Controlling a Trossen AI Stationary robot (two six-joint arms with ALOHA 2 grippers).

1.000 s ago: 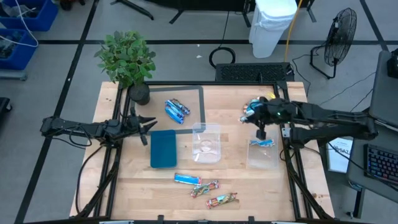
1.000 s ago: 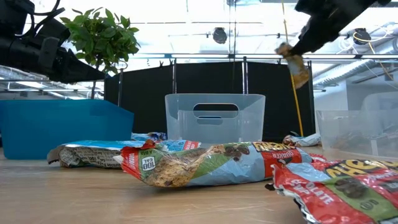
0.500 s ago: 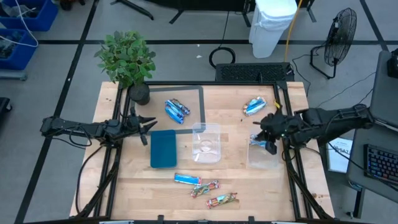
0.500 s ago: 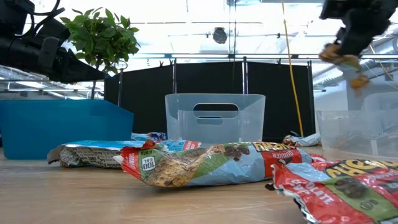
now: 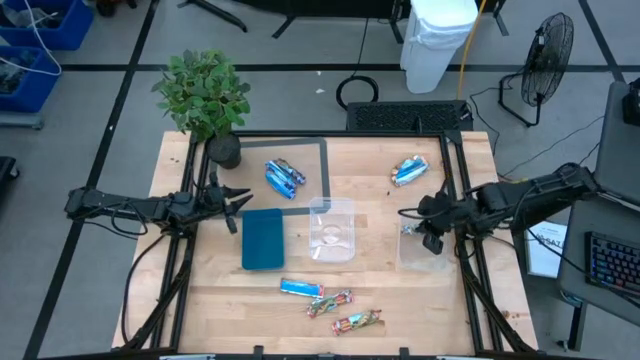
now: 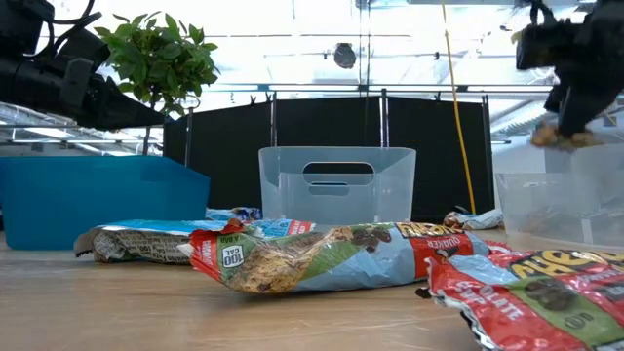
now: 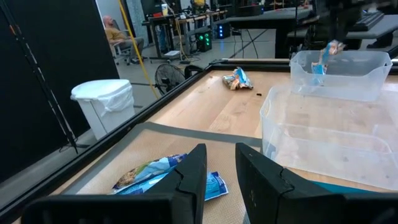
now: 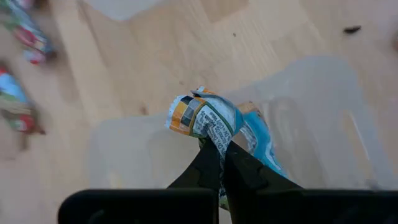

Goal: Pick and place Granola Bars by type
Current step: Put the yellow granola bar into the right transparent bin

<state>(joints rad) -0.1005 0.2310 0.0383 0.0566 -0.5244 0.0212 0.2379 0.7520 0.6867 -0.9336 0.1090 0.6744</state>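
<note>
pinching granola bar (image 8: 205,118), right end effector (image 8: 217,152) (over tub (image 8: 323,112))

Tray (image 5: 263,239) left of the middle tub (image 5: 331,229), second tub (image 5: 421,248) off right. Bars behind on the mat (image 5: 284,177), three up front (image 5: 331,304).

Light-blue bar (image 8: 208,118) crumpled, hanging in pincer; other bars (image 5: 330,303) scattered flat on table.
</note>
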